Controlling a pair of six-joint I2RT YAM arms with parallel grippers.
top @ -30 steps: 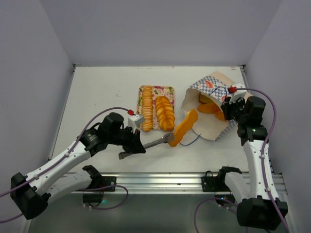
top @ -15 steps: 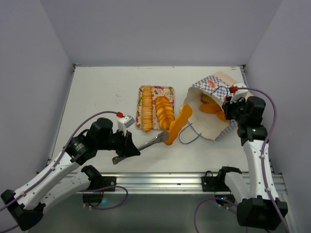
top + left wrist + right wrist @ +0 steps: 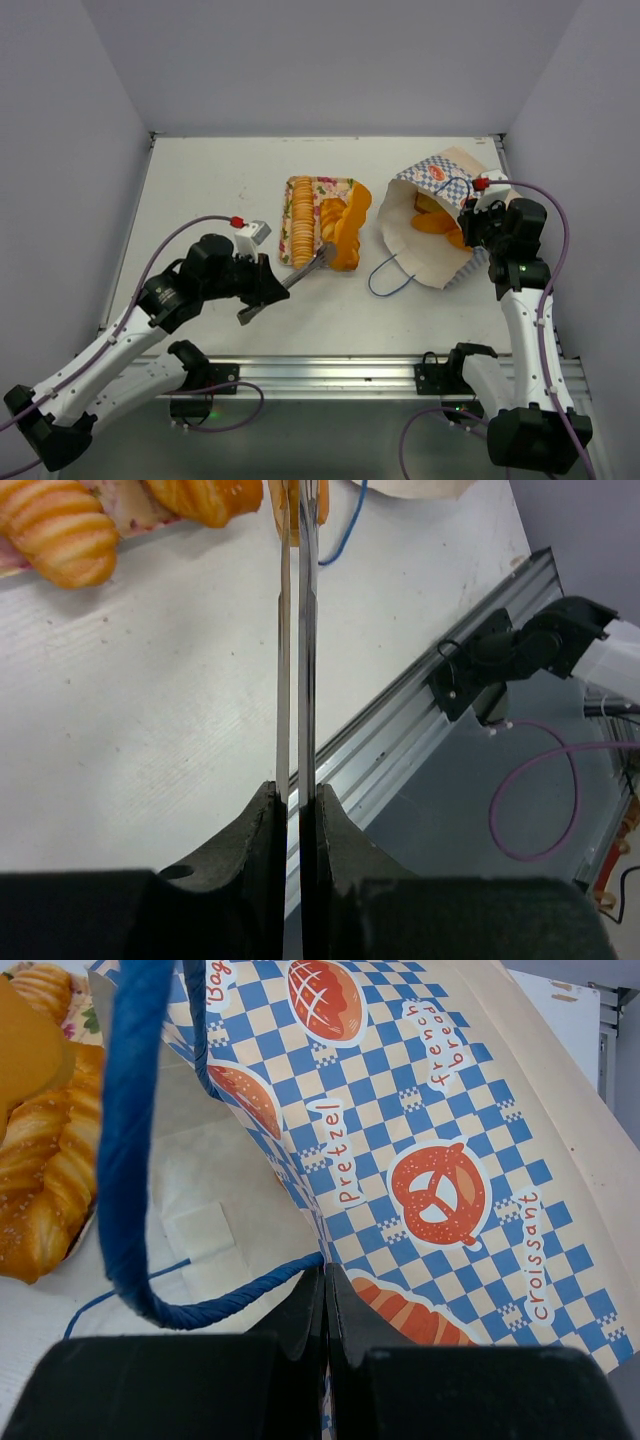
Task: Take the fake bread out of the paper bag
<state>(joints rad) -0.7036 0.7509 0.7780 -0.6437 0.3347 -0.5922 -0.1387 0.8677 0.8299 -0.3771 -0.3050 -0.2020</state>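
Note:
My left gripper (image 3: 262, 290) is shut on a pair of metal tongs (image 3: 302, 273), whose two blades (image 3: 292, 630) run close together. The tongs' tips pinch an orange slice of fake bread (image 3: 350, 230) held over the right side of the flowered tray (image 3: 320, 185). Two long loaves (image 3: 302, 222) lie on that tray. The paper bag (image 3: 432, 262) lies on its side at the right, mouth toward the tray, with more fake bread (image 3: 432, 220) inside. My right gripper (image 3: 326, 1272) is shut on the bag's checkered rim (image 3: 420, 1110) beside a blue cord handle (image 3: 125, 1160).
A second blue handle (image 3: 388, 282) trails on the table in front of the bag. The metal rail (image 3: 330, 368) runs along the near edge. Grey walls close in the left, back and right sides.
My left arm has swung the tongs and the orange slice left and away from the bag's mouth, to over the tray. The right arm and the bag have stayed still.

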